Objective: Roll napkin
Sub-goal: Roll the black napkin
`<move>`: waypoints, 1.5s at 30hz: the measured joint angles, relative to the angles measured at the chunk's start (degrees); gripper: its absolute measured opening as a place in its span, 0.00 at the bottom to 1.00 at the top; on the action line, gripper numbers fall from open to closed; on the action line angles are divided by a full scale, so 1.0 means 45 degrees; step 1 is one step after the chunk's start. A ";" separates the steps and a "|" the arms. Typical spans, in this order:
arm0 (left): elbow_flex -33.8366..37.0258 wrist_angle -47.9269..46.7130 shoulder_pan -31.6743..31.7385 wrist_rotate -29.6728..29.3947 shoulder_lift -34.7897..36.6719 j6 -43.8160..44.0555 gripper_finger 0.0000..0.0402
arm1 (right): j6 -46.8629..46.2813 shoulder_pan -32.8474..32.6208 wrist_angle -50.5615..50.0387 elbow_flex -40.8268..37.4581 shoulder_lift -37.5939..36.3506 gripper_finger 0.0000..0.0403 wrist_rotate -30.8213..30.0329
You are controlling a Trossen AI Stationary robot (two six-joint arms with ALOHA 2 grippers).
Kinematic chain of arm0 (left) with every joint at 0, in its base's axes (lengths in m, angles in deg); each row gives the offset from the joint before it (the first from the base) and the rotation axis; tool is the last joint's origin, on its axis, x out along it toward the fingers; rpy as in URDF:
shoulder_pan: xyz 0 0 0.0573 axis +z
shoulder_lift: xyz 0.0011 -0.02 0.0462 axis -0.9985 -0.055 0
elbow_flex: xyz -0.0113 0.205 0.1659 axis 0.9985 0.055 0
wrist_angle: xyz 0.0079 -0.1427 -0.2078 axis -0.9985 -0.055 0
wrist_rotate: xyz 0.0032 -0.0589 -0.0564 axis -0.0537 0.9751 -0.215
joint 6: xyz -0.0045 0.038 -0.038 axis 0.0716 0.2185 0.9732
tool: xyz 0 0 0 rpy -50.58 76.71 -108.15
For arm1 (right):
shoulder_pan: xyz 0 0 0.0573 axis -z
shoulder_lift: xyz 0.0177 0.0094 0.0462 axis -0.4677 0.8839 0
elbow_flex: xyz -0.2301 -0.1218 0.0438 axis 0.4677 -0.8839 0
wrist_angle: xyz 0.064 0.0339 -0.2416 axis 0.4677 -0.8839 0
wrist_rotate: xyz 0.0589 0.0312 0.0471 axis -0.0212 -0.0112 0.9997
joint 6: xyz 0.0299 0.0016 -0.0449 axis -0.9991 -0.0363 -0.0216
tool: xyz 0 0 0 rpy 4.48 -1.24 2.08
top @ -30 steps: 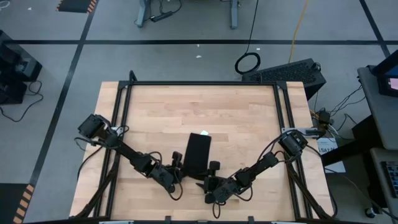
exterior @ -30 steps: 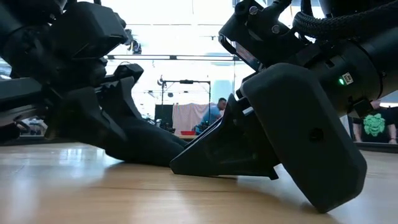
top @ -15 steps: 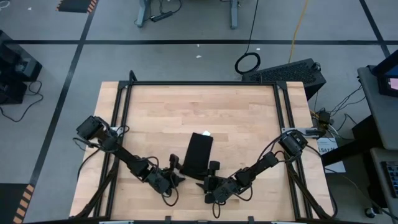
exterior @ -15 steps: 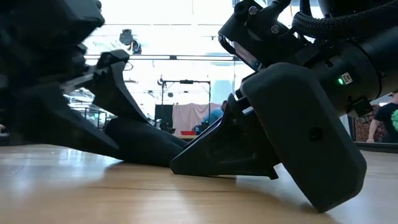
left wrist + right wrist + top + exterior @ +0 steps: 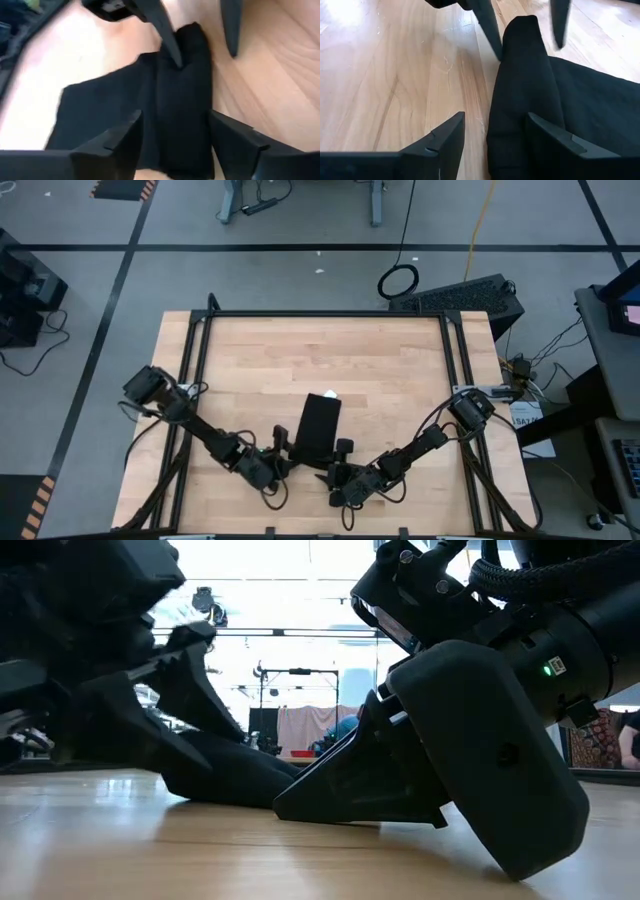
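One camera is looking straight down over the table (image 5: 400,370). Another is peering level across it, close. Both wrist cameras are sharing the napkin (image 5: 530,90).

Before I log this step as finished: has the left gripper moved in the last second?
Yes. In the low view the left gripper has risen slightly beside the napkin, jaws open.
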 joint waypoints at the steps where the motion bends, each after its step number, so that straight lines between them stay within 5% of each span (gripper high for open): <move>1: 0.0000 -0.0022 0.0145 0.0456 0.0000 -0.0034 0.53 | 0.0000 0.0000 0.0000 0.0000 0.0000 0.49 0.0005; 12: 0.0000 -0.0091 0.1082 0.2070 0.0010 0.1054 0.07 | 0.0089 0.0000 0.0026 0.0005 0.0000 0.49 -0.0022; 17: -0.0002 -0.0098 0.1880 0.3518 0.0029 0.2619 0.08 | 0.0642 -0.0297 -0.0257 0.0012 -0.0457 0.49 -0.0576; 28: -0.0044 -0.0054 0.4032 1.0081 0.0058 0.6372 0.10 | 0.2122 -0.2017 -0.2916 -0.0053 -0.2152 0.53 -0.1724; 33: -0.0017 -0.0082 0.4529 1.2250 0.0029 0.7930 0.11 | 0.0962 -0.2414 -0.1301 -0.0904 -0.2055 0.53 -0.3162; 39: -0.0015 -0.0041 0.4846 1.2974 0.0000 0.8798 0.11 | 0.3296 -0.2235 0.3302 -0.1877 -0.1434 0.56 -0.2891; 45: -0.0015 -0.0009 0.4875 1.2967 0.0000 0.9108 0.11 | 0.4261 -0.1443 0.4754 -0.1904 -0.0707 0.61 -0.1248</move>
